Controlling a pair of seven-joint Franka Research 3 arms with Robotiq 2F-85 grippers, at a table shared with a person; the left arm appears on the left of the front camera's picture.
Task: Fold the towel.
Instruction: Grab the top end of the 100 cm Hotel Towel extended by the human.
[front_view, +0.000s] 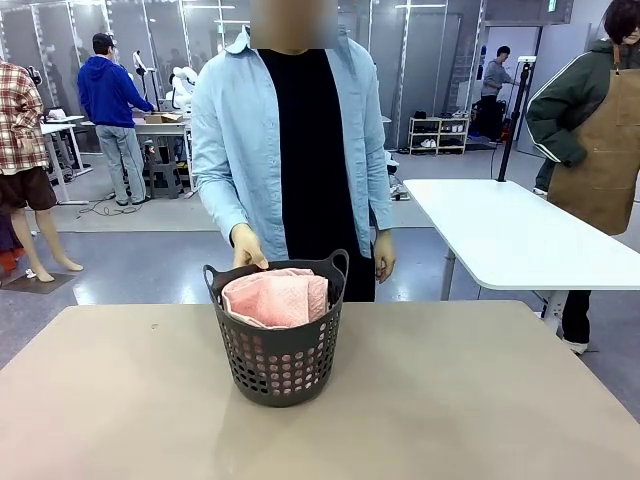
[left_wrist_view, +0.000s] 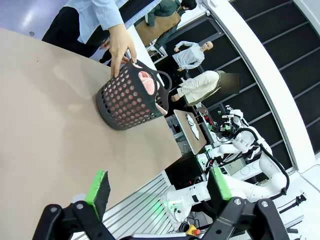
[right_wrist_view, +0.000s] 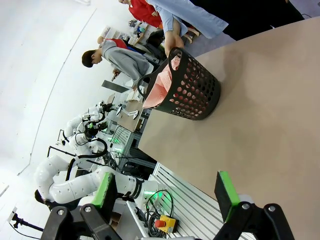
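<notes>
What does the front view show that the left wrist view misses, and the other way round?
The front view adds a bystander in a blue hoodie far behind. The left wrist view adds the left gripper, jaws open, its green pads over the table. Both share the grey basket, the pink towel inside it and the person's hand at its rim.

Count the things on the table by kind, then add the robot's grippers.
Baskets: 1, the grey basket
Towels: 1, the pink towel inside it
Grippers: 2, the left gripper and the right gripper, both with fingers open
Total: 4
</notes>
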